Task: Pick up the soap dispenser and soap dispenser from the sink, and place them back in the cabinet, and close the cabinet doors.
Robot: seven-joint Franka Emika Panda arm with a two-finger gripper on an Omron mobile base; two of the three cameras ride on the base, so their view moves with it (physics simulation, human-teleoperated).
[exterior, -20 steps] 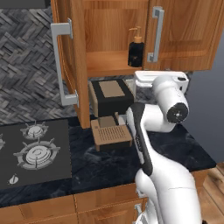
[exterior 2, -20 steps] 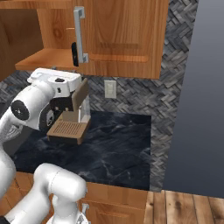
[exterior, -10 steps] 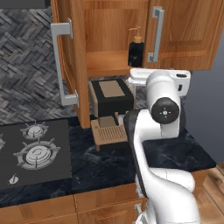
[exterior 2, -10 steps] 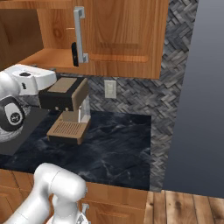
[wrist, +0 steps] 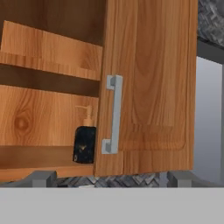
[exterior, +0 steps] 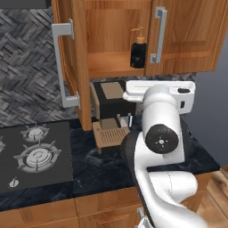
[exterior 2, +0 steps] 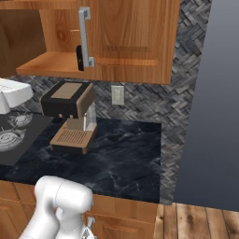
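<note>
At far left of the left base view sits the gas hob point(exterior: 35, 156), set into the dark marble counter point(exterior: 98, 171). Right of it, the left cabinet door point(exterior: 73, 58) stands swung out toward the robot, edge-on, its grey bar handle point(exterior: 62, 64) facing left. Behind it the cabinet point(exterior: 111, 26) is open, and the black soap dispenser point(exterior: 138, 51) with its tan pump stands upright on the lower shelf, near the edge of the right cabinet door point(exterior: 191, 31), which is closed. Below the cabinet a coffee machine point(exterior: 111, 100) stands on the counter against the wall. The arm rises at right, its hand level with the machine's top.

From the hand view, the gripper point(wrist: 111, 178) has its jaws spread wide with nothing between them; it looks up at the right door's handle point(wrist: 113, 114), with the black dispenser point(wrist: 84, 142) just left of the door's edge. The peach-orange dispenser and the sink are not identified in these frames.

Judgement: one bottle is shelved; the second remains, and only the left door is still open.

Risks:
- Arm swinging low could clip the coffee machine
- Left door juts into the arm's path; a wide swing could knock it
</note>
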